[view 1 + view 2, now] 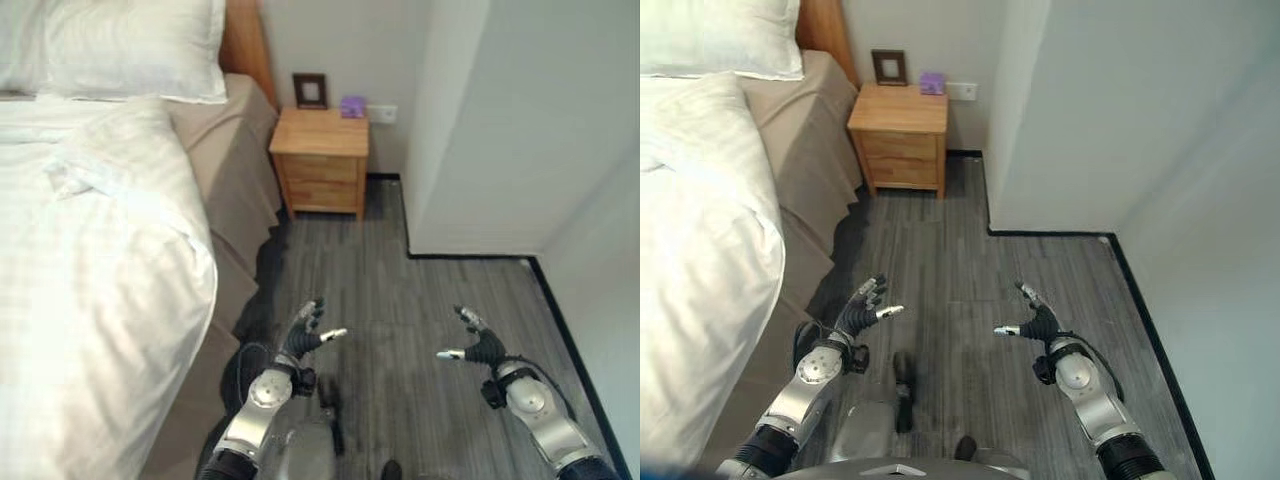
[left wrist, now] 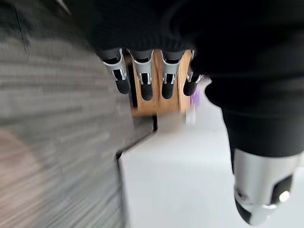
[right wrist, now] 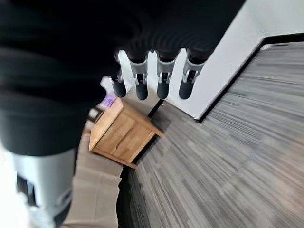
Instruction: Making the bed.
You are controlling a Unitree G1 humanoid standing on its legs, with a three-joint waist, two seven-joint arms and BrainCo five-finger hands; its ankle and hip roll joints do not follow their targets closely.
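Low in the frame, the left hand (image 1: 303, 337) and right hand (image 1: 478, 343) are held over the grey floor (image 1: 420, 300), fingers spread and holding nothing. The bed (image 1: 226, 190) with its rumpled white duvet (image 1: 90, 280) is seen along the left edge. At upper centre a wooden nightstand (image 1: 322, 160) is set against the wall, with pillows (image 1: 120, 45) at upper left.

text: none legible | labels: none | numbers: 0 | signs: none
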